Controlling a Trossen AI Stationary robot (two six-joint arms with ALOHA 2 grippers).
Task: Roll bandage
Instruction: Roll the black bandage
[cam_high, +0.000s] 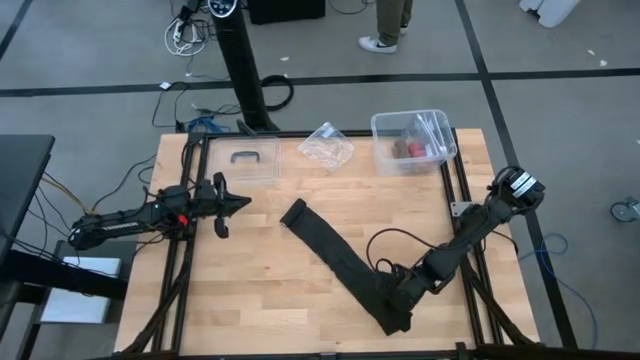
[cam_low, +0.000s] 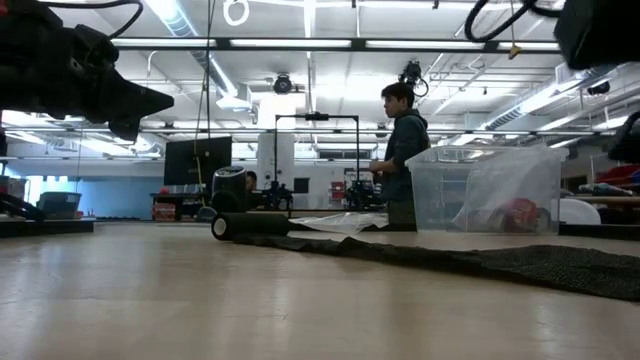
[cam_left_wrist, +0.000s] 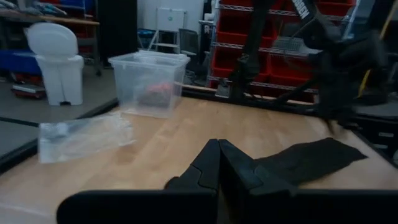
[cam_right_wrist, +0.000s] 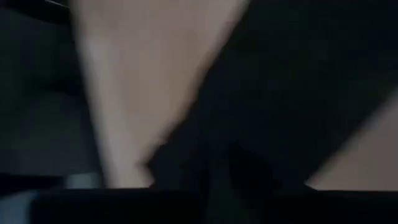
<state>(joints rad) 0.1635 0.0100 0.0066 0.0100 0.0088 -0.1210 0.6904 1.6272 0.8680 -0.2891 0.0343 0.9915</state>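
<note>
The bandage (cam_high: 340, 262) is a long black strip lying flat on the wooden table, slanting from the middle toward the near right. In the low view its far end (cam_low: 232, 226) shows as a small roll. My right gripper (cam_high: 394, 292) is low over the strip's near end, slanting down. The right wrist view is filled with blurred dark bandage (cam_right_wrist: 280, 93) and bare wood. My left gripper (cam_left_wrist: 219, 155) is shut, level and holding nothing. It hovers over the table's left side (cam_high: 236, 203), clear of the strip.
A clear plastic box (cam_high: 412, 140) with red things inside stands at the far right. Beside it lies a clear crumpled wrapper (cam_high: 327, 148), and left of that a clear lid with a handle (cam_high: 245, 162). A person (cam_low: 404, 150) stands beyond the table. Bare wood lies at the near left.
</note>
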